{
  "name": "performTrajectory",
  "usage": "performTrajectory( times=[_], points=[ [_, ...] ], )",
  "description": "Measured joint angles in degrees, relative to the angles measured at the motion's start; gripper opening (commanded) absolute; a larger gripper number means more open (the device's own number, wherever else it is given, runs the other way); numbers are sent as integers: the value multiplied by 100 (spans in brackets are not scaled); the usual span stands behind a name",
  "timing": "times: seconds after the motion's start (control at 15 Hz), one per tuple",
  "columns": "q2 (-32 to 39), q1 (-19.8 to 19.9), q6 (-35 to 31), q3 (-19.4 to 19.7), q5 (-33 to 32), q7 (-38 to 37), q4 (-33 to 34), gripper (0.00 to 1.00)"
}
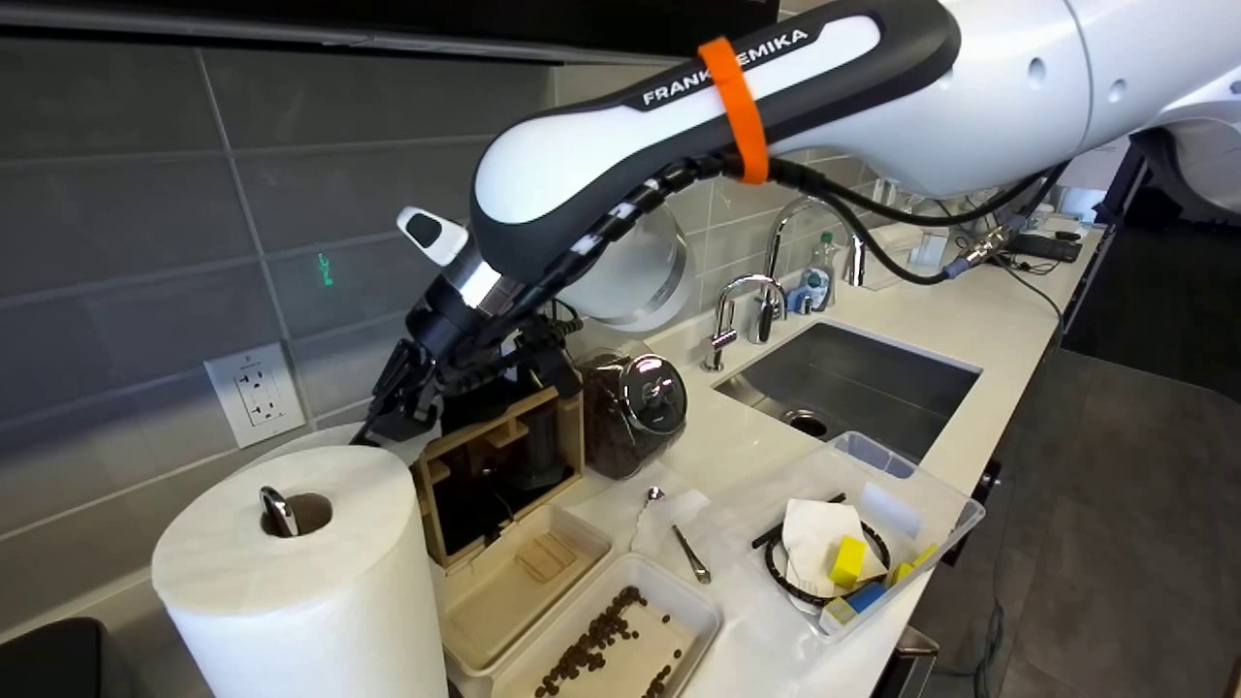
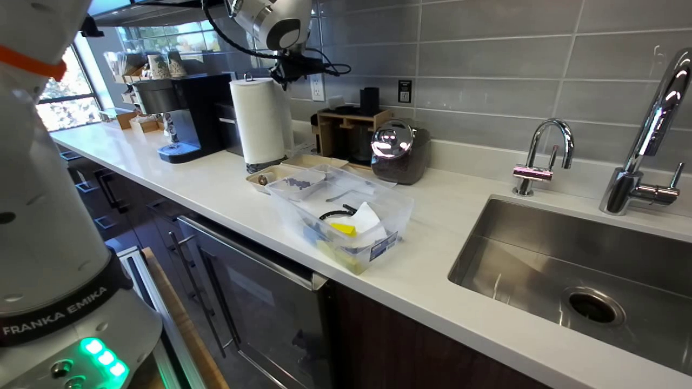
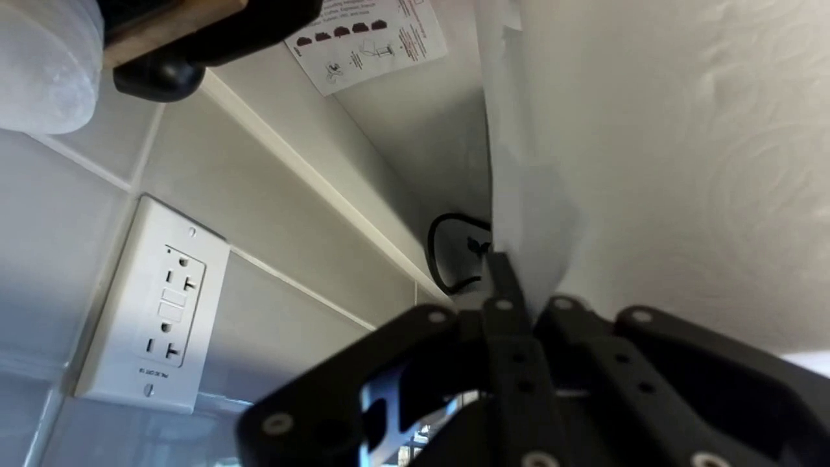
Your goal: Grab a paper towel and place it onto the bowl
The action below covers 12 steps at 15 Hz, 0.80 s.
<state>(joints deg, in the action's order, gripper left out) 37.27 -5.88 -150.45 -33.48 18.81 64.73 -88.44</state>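
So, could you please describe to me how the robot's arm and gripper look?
The arm is glossy white with black trim marked FRANKA EMIKA, wrapped by an orange band that covers part of the lettering. Black cabling runs along it. Green lights glow on its base in an exterior view. The gripper is black, with jointed links and pale round screw heads.

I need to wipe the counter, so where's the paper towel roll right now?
In both exterior views, the paper towel roll stands upright, left of the wooden organizer; in the wrist view it fills most of the right side.
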Motion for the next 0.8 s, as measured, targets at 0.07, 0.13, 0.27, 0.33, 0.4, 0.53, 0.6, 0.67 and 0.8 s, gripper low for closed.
performTrajectory(
  times=[0.07,0.13,0.27,0.33,0.4,0.53,0.6,0.67,0.8],
  points=[
    [9,32,0,-33,16,8,-2,0],
    [25,80,0,-83,57,30,-6,0],
    [77,200,0,-183,166,77,-22,0],
    [109,266,0,-233,232,101,-41,0],
    [145,326,0,-278,292,121,-61,0],
    [215,445,0,-373,414,154,-122,0],
    [241,503,0,-413,475,170,-170,0],
    [270,555,0,-447,519,177,-217,0],
    [326,654,0,-493,592,185,-309,0]
  ],
)
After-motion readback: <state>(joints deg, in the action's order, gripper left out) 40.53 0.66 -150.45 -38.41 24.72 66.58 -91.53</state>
